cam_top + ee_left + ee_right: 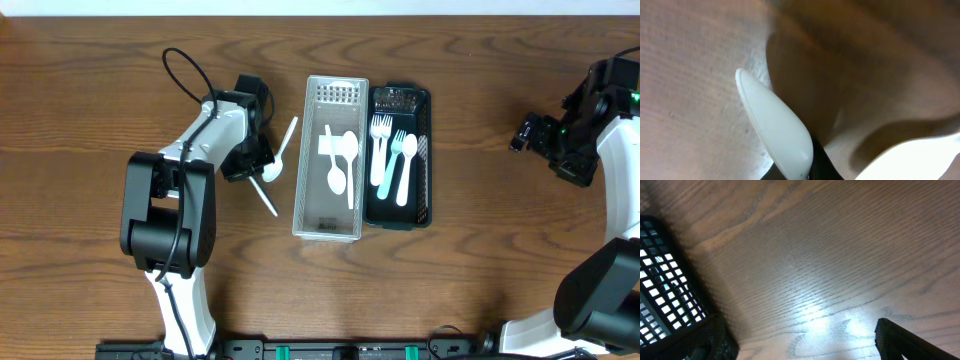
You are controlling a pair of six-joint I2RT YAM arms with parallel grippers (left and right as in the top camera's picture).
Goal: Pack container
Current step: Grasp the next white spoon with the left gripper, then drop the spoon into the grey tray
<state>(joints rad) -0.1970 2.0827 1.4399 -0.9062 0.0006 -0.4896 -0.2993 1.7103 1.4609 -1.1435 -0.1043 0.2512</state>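
A clear container (309,160) at mid-table holds two white spoons (338,178). Beside it on the right, a black basket (424,150) holds white and pale blue forks (381,135). My left gripper (258,165) is low over the table left of the clear container, shut on a white spoon (284,145). In the left wrist view the spoon shows left of centre, right at the dark fingers (815,170). Another white utensil (266,197) lies on the table just to the right of it. My right gripper (530,132) is open and empty over bare wood (800,335).
The black basket's mesh wall (660,280) shows at the left of the right wrist view. A second white shape (920,155) sits at the lower right of the left wrist view. Wooden table surrounds both containers.
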